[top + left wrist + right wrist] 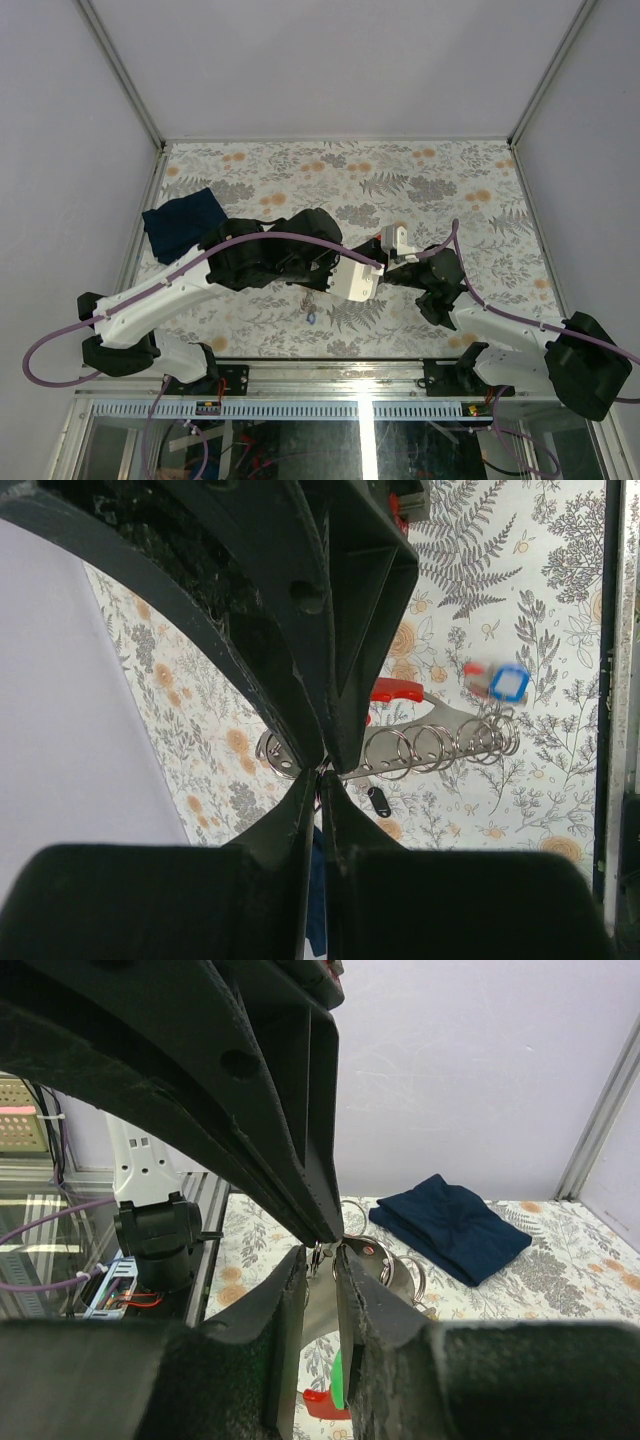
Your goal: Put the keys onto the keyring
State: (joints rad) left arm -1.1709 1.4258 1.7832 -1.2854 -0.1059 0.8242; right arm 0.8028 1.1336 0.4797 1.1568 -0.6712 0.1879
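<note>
Left wrist shows one blue-tagged key (510,683), one black-tagged key (380,802) and one keyring (430,745). Left gripper (320,772) is clenched, contents unclear; right gripper (320,1256) is part open around the keyring.

One keyring (445,718), one blue-tagged key (510,683), one black-tagged key (379,801), one cloth (182,224)

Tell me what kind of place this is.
Likely a robot lab test cell: left arm and right arm bolted at a floral-covered table, plain white panels in metal framing around it, cable duct below.

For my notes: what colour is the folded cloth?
Dark blue; the cloth shows best in right wrist view.
</note>
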